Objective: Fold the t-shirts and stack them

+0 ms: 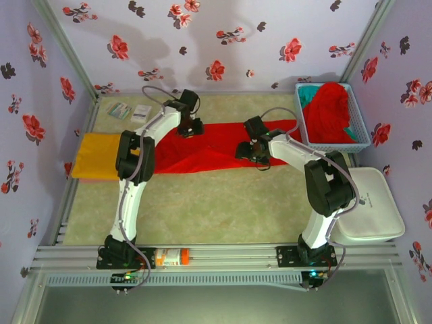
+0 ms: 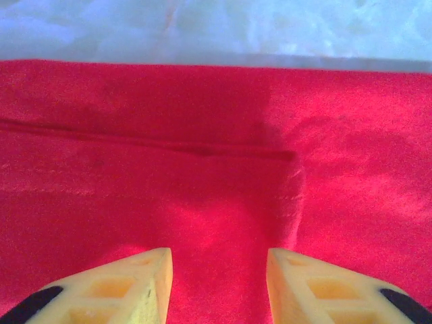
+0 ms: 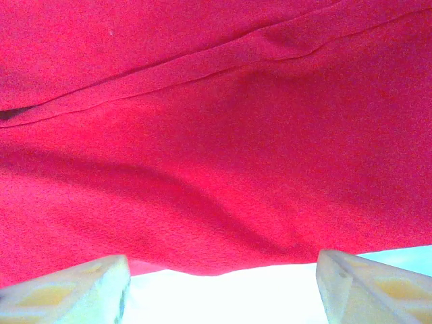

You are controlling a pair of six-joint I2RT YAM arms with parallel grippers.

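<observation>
Under both arms, table: pale greenish surface that fills the middle of the overhead frame.
Red t-shirt: lies flat in a long band across the centre of the frame. A seam runs across it in both wrist views.
White box: lower right, beside the right arm.
Basket: blue mesh, upper right. It holds a heaped red t-shirt with a teal t-shirt at its back left corner.
Yellow t-shirt: folded flat at the left edge, just left of the spread red one.
Right gripper: fingers spread wide and pinching nothing. It is poised at the red t-shirt's near edge, with the hem running between the fingertips in the wrist view.
Left gripper: fingers partly apart, over the cloth's far edge. Red fabric shows in the gap and nothing is pinched.
Cards: upper left corner of the table.
Orange bottle: on the rail at the bottom.
</observation>
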